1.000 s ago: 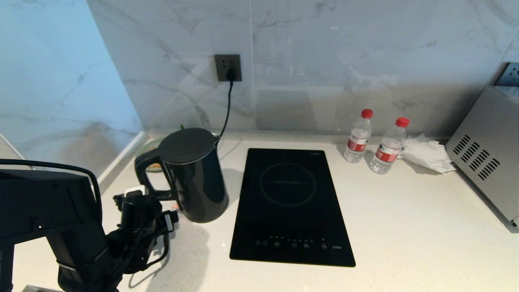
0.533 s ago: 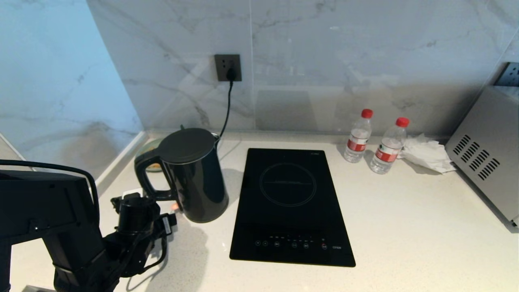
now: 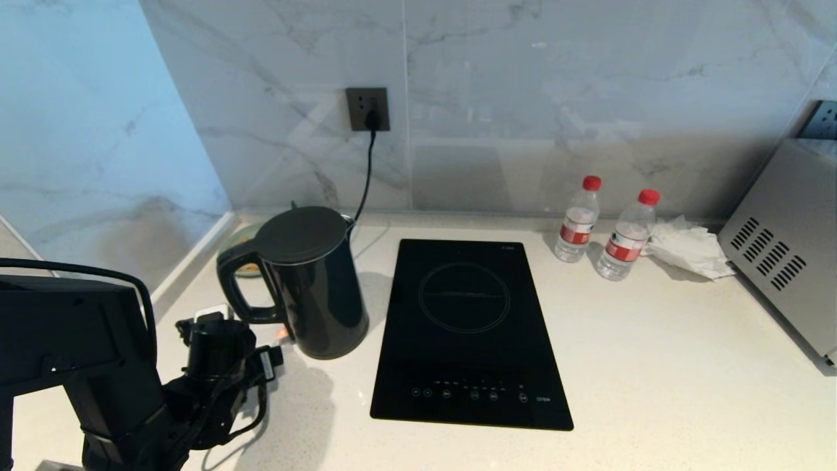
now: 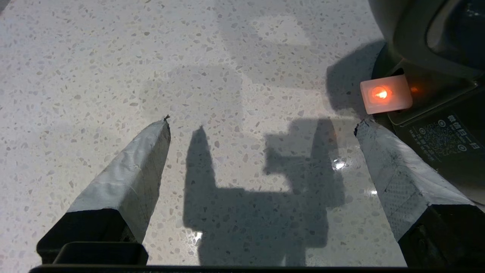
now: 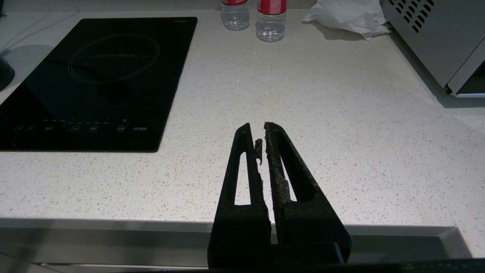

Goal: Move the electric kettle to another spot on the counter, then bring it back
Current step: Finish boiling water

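The electric kettle (image 3: pixel 317 288) is a tall glossy black jug with a flat lid. It stands upright on the counter (image 3: pixel 654 392) left of the hob, handle (image 3: pixel 229 281) pointing left and an orange switch (image 3: pixel 282 333) glowing at its foot. My left arm's wrist (image 3: pixel 217 347) hangs low just in front of the handle. In the left wrist view the left gripper (image 4: pixel 262 121) is open over bare counter (image 4: pixel 189 57), empty, one fingertip (image 4: pixel 365 131) close to the lit switch (image 4: pixel 384 93) and the kettle (image 4: pixel 416 34). The right gripper (image 5: pixel 261 127) is shut and empty above the counter's front edge.
A black induction hob (image 3: pixel 467 327) lies right of the kettle. Two red-capped water bottles (image 3: pixel 578 222) (image 3: pixel 628 239), crumpled paper (image 3: pixel 690 248) and a grey metal appliance (image 3: pixel 785 248) stand at the back right. A cord runs from the wall socket (image 3: pixel 367 110) down behind the kettle.
My left arm has edged slightly left and toward the front, but its wrist still overlaps the bottom of the handle. The kettle has not moved.
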Available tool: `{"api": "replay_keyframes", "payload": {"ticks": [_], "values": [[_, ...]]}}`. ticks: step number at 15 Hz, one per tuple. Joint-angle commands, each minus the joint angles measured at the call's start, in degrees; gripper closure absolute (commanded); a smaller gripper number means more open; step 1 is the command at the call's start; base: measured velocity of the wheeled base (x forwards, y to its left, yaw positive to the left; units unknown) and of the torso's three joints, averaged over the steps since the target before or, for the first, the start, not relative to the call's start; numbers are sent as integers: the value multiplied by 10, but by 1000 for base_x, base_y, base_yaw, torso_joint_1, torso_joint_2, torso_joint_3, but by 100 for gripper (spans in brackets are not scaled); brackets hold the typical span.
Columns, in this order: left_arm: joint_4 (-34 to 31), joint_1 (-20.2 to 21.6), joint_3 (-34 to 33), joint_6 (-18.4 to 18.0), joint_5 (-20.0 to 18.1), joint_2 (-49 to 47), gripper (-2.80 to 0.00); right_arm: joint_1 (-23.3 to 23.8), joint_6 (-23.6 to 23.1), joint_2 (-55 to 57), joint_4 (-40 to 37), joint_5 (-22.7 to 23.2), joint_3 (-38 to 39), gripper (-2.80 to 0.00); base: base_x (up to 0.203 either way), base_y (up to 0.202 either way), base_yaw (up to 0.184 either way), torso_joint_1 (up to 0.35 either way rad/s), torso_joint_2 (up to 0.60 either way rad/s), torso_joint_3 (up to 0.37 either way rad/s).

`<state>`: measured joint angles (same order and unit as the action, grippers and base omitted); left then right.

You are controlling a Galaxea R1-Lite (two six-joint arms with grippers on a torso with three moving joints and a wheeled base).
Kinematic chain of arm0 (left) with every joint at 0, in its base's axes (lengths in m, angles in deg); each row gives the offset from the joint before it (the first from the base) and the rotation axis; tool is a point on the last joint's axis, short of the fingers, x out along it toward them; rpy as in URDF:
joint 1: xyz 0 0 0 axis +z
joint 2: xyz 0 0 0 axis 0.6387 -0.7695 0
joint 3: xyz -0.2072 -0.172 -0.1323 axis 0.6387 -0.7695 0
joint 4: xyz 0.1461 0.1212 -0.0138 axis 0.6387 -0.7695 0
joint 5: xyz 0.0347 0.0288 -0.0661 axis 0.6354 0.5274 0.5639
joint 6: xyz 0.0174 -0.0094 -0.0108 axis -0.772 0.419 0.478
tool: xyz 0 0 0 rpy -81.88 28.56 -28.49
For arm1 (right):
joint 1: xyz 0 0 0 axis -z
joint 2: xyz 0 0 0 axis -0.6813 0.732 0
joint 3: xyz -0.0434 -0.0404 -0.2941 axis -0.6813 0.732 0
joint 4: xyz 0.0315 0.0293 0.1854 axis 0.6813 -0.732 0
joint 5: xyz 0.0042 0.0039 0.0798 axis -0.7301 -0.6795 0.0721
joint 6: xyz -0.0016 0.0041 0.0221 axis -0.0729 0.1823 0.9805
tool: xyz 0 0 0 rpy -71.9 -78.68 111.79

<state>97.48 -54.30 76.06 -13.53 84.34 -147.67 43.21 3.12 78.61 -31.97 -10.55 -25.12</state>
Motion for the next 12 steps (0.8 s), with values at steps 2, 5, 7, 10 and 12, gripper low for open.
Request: {"api": "replay_keyframes", "payload": {"ticks": [2,5,7,10,12], "values": [[6,-4,1,2,2,-6,-280,0,0,0,0,0,0,0,0,0,0,0,0,0],[6,-5,7,2,2,-21,-280,0,0,-1,0,-1,0,0,0,0,0,0,0,0],[6,-8,12,2,2,-36,-280,0,0,-1,0,0,0,0,0,0,0,0,0,0],[6,-5,23,3,4,-56,-280,0,0,-1,0,0,0,0,0,0,0,0,0,0],[7,-2,25,4,4,-59,-280,-1,0,0,0,0,0,0,0,0,0,0,0,0]]}}
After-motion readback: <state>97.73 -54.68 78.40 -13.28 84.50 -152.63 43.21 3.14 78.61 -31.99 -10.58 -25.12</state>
